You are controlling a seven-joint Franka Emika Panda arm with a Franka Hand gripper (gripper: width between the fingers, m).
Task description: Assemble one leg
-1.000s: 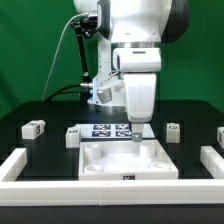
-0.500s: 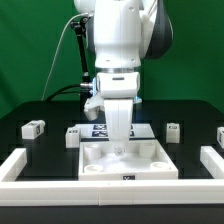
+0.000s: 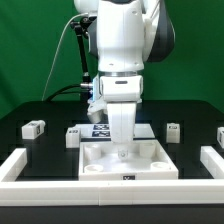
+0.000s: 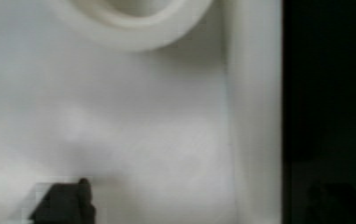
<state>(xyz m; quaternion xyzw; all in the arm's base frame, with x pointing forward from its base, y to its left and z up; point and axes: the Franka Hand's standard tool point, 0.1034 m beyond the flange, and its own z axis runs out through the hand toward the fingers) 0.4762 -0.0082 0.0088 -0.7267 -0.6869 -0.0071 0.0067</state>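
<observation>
Fingertips (image 4: 59,200): dark and blurred in the wrist view. They stand apart, with the panel's raised edge between them and nothing held.

Gripper (image 3: 122,152): pointing straight down at the frame's centre, low over the white panel (image 3: 150,160) or touching it. I cannot tell which. The wrist view shows the same surface close up, with one round socket (image 4: 139,20) and the panel's edge against the black table (image 4: 335,100).

Panel: lies flat at lower centre of the exterior view. No peg stands in any socket that shows.

Marker board (image 3: 100,129): just behind the panel, partly hidden by the arm (image 3: 120,50).

Legs, all loose on the table and all apart from the gripper:
- near leg (image 3: 73,136), just beside the panel's corner on the exterior view's left
- far leg (image 3: 33,127), further toward the left edge
- right leg (image 3: 173,131), just off the panel on the exterior view's right
- a fourth block (image 3: 221,135), cut by the right edge, looks the same

White rails (image 3: 20,165) sit in the lower corners.

Progress, by judgement: early. No leg has been picked up or seated. The hand is on the panel, so this looks like work on the panel's position rather than on a leg. Left to do: go to a leg, grip it, carry it to a corner socket and fix it there. That is nearly the whole job.
</observation>
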